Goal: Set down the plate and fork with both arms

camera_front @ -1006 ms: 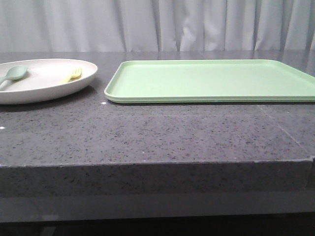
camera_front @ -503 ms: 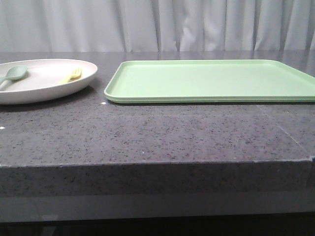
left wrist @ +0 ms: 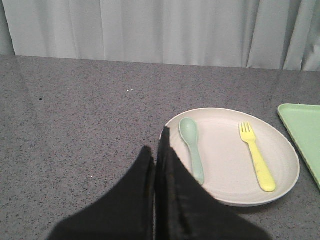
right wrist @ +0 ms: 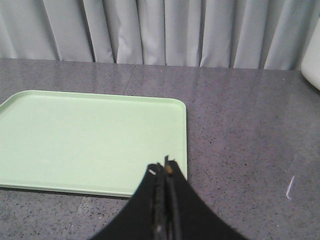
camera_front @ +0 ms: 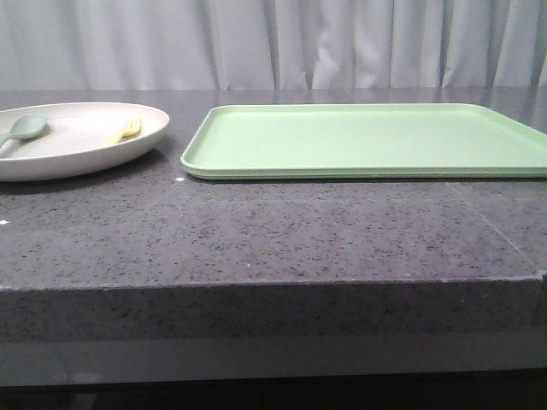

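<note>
The cream-white plate point(camera_front: 77, 158) rests at the table's far left, also seen in the left wrist view as the plate point(left wrist: 225, 175). On it lies the yellow fork point(camera_front: 124, 131), the fork point(left wrist: 256, 156) lying toward the tray side, beside a pale green spoon point(left wrist: 192, 145). My left gripper point(left wrist: 155, 145) is shut and empty, hovering just short of the plate's near rim on the spoon's side. My right gripper point(right wrist: 162, 167) is shut and empty above the near corner of the tray. Neither gripper shows in the front view.
A rectangular light green tray point(camera_front: 367, 141) lies right of the plate, and it takes up the left and middle of the right wrist view. Grey speckled stone table point(camera_front: 273, 231) with a front edge near me. Pale curtains stand behind. A white object point(right wrist: 312, 70) sits at the far right.
</note>
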Robot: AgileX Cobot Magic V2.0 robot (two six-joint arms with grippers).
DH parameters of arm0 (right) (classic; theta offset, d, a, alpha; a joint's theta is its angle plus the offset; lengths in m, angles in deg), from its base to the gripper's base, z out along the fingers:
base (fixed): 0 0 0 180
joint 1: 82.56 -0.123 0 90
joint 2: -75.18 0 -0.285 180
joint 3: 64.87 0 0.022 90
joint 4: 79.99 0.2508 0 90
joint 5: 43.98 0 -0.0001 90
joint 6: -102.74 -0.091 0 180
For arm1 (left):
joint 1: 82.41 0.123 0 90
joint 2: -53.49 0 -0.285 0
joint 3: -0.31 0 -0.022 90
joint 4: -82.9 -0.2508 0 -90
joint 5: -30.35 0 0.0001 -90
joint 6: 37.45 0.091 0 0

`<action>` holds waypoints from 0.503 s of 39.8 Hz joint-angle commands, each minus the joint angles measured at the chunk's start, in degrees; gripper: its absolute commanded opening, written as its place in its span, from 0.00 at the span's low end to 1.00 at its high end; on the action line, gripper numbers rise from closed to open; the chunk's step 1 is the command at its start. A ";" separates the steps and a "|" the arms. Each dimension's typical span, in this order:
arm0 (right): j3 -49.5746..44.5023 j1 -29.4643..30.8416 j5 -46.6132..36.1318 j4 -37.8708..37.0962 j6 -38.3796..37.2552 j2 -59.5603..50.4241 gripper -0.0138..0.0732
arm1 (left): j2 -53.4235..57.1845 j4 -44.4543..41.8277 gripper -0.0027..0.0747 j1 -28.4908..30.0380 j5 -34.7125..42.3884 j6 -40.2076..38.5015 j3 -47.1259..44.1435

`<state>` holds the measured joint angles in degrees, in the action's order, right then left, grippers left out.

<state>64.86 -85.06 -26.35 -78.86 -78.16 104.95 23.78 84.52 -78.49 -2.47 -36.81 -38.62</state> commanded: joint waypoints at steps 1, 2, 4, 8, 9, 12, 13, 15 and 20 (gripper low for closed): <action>1.94 0.11 -4.90 -0.33 0.37 0.86 0.08 | -0.91 0.57 0.01 -0.32 4.35 -0.63 1.61; 1.94 0.11 -4.90 -0.33 0.37 0.86 0.08 | -0.91 0.57 0.01 -0.32 4.08 -0.63 1.61; 1.94 0.11 -4.66 -0.33 0.37 0.86 0.09 | -0.91 0.57 0.01 -0.20 3.70 -0.63 1.61; 1.94 0.11 -4.75 -0.33 0.37 0.86 0.24 | -0.91 0.38 0.17 -0.20 4.03 -0.63 1.61; 1.94 0.11 -4.88 -0.33 0.37 0.86 0.34 | -0.91 0.38 0.25 -0.20 4.03 -0.63 1.61; 1.94 0.11 -4.91 -0.38 0.37 0.86 0.60 | -0.91 0.38 0.54 -0.20 4.17 -0.63 1.61; 1.94 0.11 -4.91 -0.38 0.37 0.86 0.66 | -0.91 0.38 0.63 -0.20 4.30 -0.63 1.61; 1.94 0.11 -4.91 -0.38 0.37 0.86 0.79 | -0.91 0.38 0.78 -0.20 4.39 -0.63 1.61; 1.94 0.11 -4.91 -0.38 0.37 0.86 0.83 | -0.91 0.71 0.81 -0.20 4.39 -0.63 1.61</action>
<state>64.86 -85.06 -26.35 -78.86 -78.16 104.95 23.78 84.61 -78.49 -2.88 -36.81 -38.62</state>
